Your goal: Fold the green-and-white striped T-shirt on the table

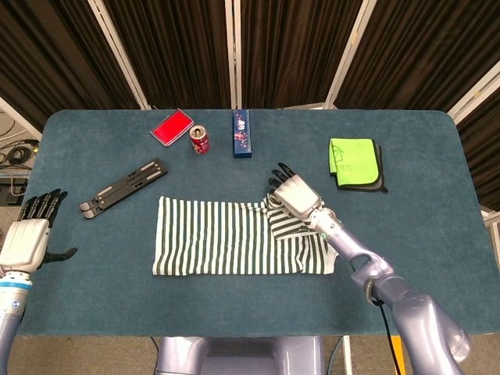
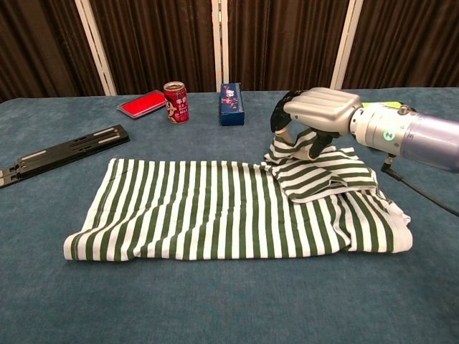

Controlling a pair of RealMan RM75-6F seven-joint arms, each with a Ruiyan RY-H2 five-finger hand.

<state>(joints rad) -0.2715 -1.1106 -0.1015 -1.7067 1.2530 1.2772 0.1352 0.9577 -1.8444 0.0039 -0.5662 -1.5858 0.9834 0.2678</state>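
The green-and-white striped cotton T-shirt (image 2: pixel 215 211) lies flat on the blue felt-covered counter (image 1: pixel 437 234), nearest the robot, spread lengthwise, with its near hem running below and towards the robot from the right hand's fingers (image 2: pixel 283 115). The right hand (image 2: pixel 315 115) sits at the shirt's right end, fingers curled down around a raised flap of striped cloth, probably a sleeve or shoulder, which is lifted and turned over onto the body of the shirt. From the chest view the cloth looks pinched between thumb and fingers, so I judge it held.

The shirt looks light, thin and limp; it will drape and slide over itself rather than keep a crease, and the felt surface likely drags on it. Good places to hold are a doubled edge: the sleeve seam already under the fingers, or a hem corner, lifted low to avoid bunching.

The left hand (image 1: pixel 27 234) hangs far to the left of those fingers, over the counter's edge, fingers spread apart and holding nothing.

Beyond the fingers and to their left lie a black folding metal stand (image 1: pixel 125 187), then a red drinks can (image 1: pixel 200 139), a flat red case (image 1: pixel 172 126) and a dark blue box (image 1: pixel 242 134). To the right of the fingertips sits a folded lime-green cloth (image 1: pixel 351 160) on a dark one.
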